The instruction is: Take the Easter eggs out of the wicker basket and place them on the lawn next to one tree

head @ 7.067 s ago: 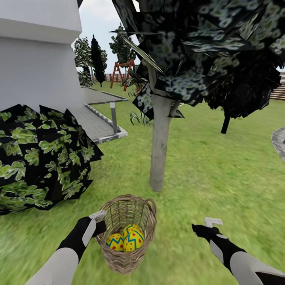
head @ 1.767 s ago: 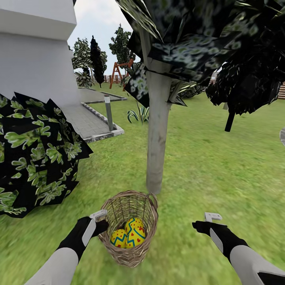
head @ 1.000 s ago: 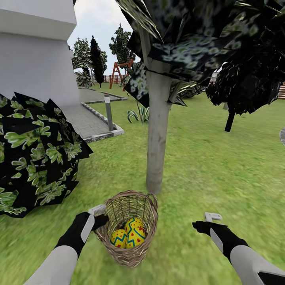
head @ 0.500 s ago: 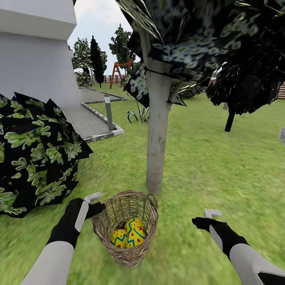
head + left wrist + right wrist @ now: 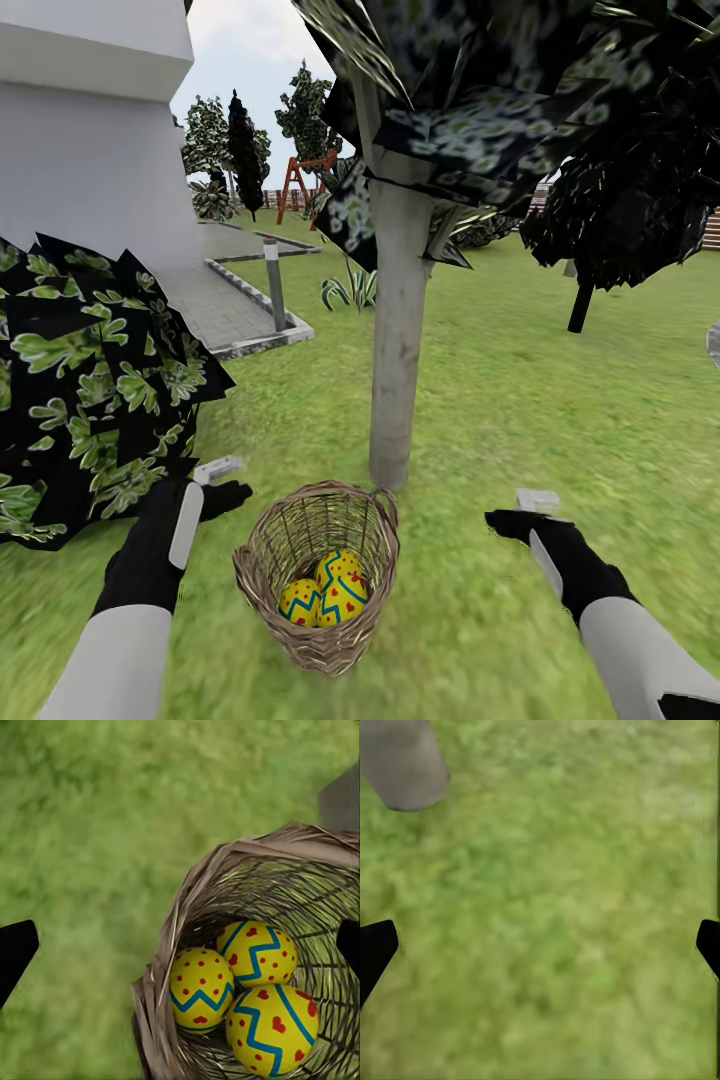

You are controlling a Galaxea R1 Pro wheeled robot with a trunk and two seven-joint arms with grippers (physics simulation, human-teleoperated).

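The wicker basket (image 5: 318,575) stands on the lawn (image 5: 530,400) just in front of the tree (image 5: 397,340) with the pale trunk. Three yellow Easter eggs with blue zigzags and red marks lie in its bottom; the left wrist view shows them as a dotted egg (image 5: 201,988) and two heart-marked eggs (image 5: 257,952) (image 5: 272,1027). My left gripper (image 5: 222,480) hovers open above the grass, beside the basket's left rim (image 5: 225,862). Off to the basket's right my right gripper (image 5: 520,510) is open over bare grass (image 5: 555,915), empty, near the trunk base (image 5: 401,761).
A large black-and-green bush (image 5: 90,400) crowds the left side. Behind it are grey paving (image 5: 215,310), a short post (image 5: 273,285) and a white building wall (image 5: 90,150). Open lawn stretches to the right, with another tree (image 5: 580,300) farther off.
My left arm has lifted and drawn away to the left, off the basket's rim. The right gripper has risen slightly. Basket and eggs have stayed put.
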